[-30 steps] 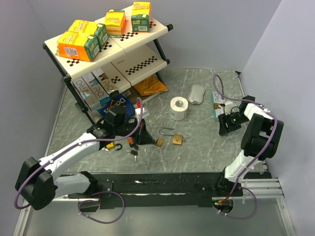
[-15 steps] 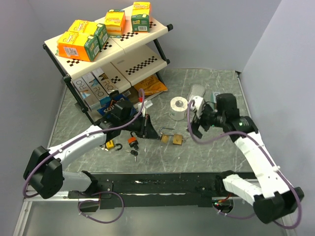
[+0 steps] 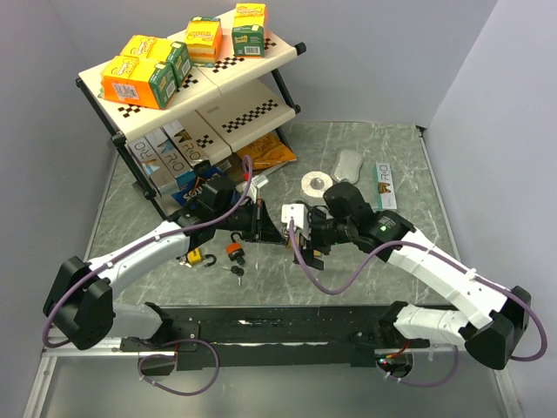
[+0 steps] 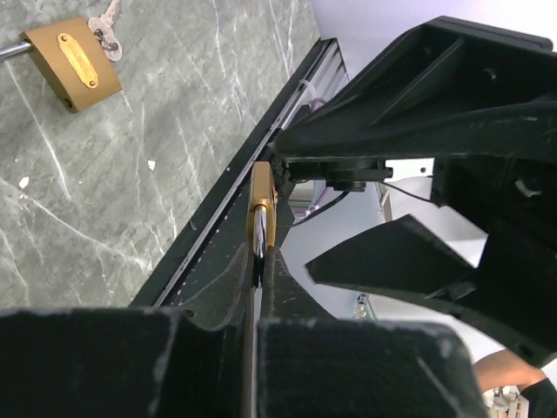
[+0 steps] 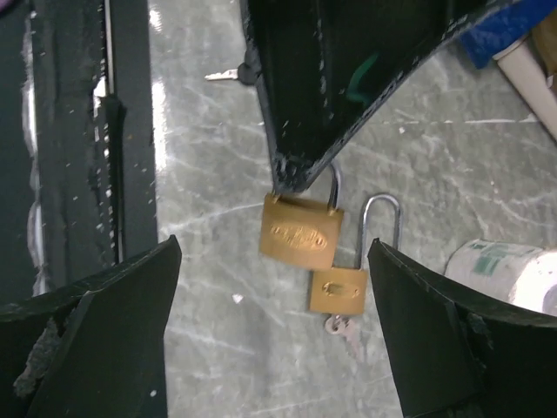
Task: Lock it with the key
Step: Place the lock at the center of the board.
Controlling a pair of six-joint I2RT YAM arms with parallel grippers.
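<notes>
Your left claw (image 5: pixel 291 177) is pressed together on the shackle of a brass padlock (image 5: pixel 301 231). The padlock hangs body-down from the claw's tip, lifted off the grey marbled table (image 5: pixel 200 287). Your right claw (image 3: pixel 303 233) is spread wide and faces it at mid-table. From its wrist camera one dark finger (image 5: pixel 113 331) shows on each side of the hanging lock, and neither touches it. From your left wrist, the held lock appears edge-on, its shackle pinched between the closed pads. Whether that shackle is clicked home cannot be told. Just beside it, a second padlock (image 5: pixel 339 290) lies flat on the table with a silver key (image 5: pixel 344 329) at its bottom edge. From above, the two claws meet in front of the shelf rack (image 3: pixel 200 87), which holds boxes. A white roll (image 3: pixel 315 183) stands just beyond your right arm. A small orange lock (image 3: pixel 235 251) and a loose key (image 3: pixel 235 272) lie on the table near your left arm.
</notes>
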